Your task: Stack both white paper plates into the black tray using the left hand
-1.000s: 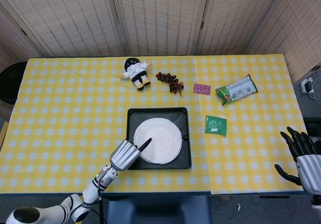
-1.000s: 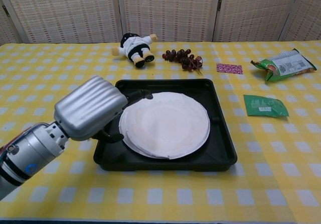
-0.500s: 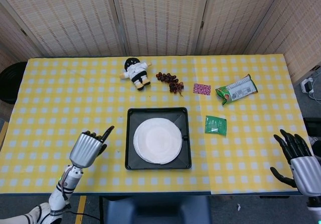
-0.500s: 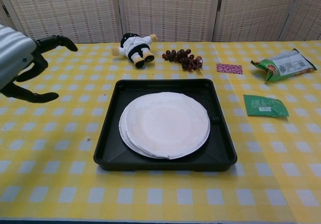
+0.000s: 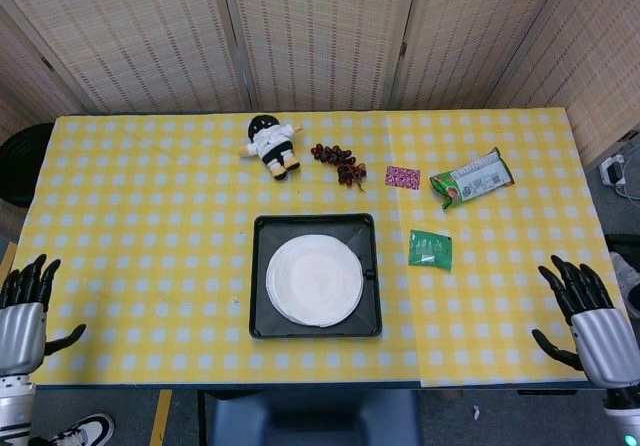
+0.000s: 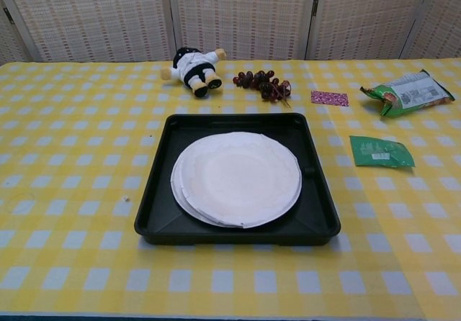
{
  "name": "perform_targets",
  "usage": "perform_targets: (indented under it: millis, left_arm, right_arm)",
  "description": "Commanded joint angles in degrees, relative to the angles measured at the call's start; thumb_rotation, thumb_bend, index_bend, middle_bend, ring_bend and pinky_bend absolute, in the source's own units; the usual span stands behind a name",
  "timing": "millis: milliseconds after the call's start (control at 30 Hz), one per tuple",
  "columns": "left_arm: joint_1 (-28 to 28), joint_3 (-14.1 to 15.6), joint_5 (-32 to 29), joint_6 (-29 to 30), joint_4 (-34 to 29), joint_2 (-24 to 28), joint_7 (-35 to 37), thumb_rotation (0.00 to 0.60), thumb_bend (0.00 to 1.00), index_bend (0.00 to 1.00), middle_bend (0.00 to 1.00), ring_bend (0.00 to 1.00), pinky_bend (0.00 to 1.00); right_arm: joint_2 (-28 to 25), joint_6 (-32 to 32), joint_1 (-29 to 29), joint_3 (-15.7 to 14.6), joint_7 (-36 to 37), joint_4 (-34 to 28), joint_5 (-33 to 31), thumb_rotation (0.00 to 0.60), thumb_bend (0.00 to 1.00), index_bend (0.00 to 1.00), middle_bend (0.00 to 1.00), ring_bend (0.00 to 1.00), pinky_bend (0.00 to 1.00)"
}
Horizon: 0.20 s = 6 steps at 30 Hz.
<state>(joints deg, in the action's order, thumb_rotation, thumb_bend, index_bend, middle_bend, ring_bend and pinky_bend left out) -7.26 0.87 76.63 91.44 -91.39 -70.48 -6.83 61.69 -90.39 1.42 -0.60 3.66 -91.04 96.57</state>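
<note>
Two white paper plates (image 5: 314, 280) (image 6: 237, 178) lie stacked, slightly offset, inside the black tray (image 5: 265, 228) (image 6: 320, 220) at the table's middle front. My left hand (image 5: 24, 313) hangs open off the table's front left corner, far from the tray, holding nothing. My right hand (image 5: 588, 321) is open at the front right edge, fingers spread and empty. The chest view shows neither hand.
At the back lie a small doll (image 5: 271, 144) (image 6: 191, 69) and a bunch of dark grapes (image 5: 338, 161) (image 6: 262, 83). A pink packet (image 5: 403, 177), a green snack bag (image 5: 472, 178) and a green sachet (image 5: 430, 249) lie right of the tray.
My left hand has let go of the plates and drawn back left, from the tray's edge to beyond the table's front left corner. The right hand has barely shifted.
</note>
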Motion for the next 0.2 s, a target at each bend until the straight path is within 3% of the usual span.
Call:
perform_targets:
  millis: [33,200]
  left_arm:
    - [2.6,1.5,4.0,3.0,-0.5,1.1,-1.3,0.6,0.17,0.0,0.0,0.0,0.0]
    - [4.1,1.5,4.3,3.4,-1.6,1.7,-1.9,0.6,0.17,0.0,0.0,0.0,0.0]
  right_arm:
    - [0.2,0.4,0.4,-0.1,-0.4,-0.2,0.5,0.6,0.29,0.0,0.0,0.0,0.0]
    - [0.3,1.2,0.8,-0.4,-1.3,-0.6,0.8,0.6,0.29,0.0,0.0,0.0,0.0]
